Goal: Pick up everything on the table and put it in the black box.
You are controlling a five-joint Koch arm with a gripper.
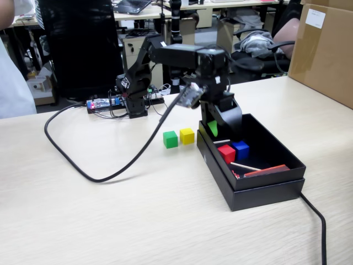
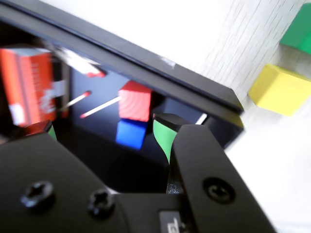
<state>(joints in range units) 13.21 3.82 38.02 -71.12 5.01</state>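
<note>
While the arm is bent over the far-left corner of the black box (image 1: 259, 194), the scene in the fixed view is recorded from left to right. A black cable (image 1: 83, 165) is laid in a loop across the pale tabletop (image 1: 110, 215), running up to the arm's wrist. Behind it, the arm's base (image 1: 135, 96) is seen at the far edge of the tabletop, with small wires and a lit board beside it. Right of the cable's loop, the green cube (image 1: 170, 139) and the yellow cube (image 1: 187, 136) are found side by side on the tabletop, just beside each other and just outside the box's left wall. The end effector (image 1: 216, 128) is positioned over the box's far-left corner, pointing down; its fingers, faced with green, are seen spread apart with nothing between them in the wrist view (image 2: 107, 133). Inside the box, the red cube (image 1: 226, 153) and the blue cube (image 1: 240, 149) are noted on the floor, touching or nearly so, the red one nearer the left wall. Thin sticks (image 1: 245, 166) and a red strip (image 1: 267, 170) are also lying in the box, toward its near end. At the right edge, a brown carton (image 1: 325, 49) is standing on the tabletop, well apart from the box. In the wrist view the yellow and green cubes appear outside the box wall at upper right.
</note>
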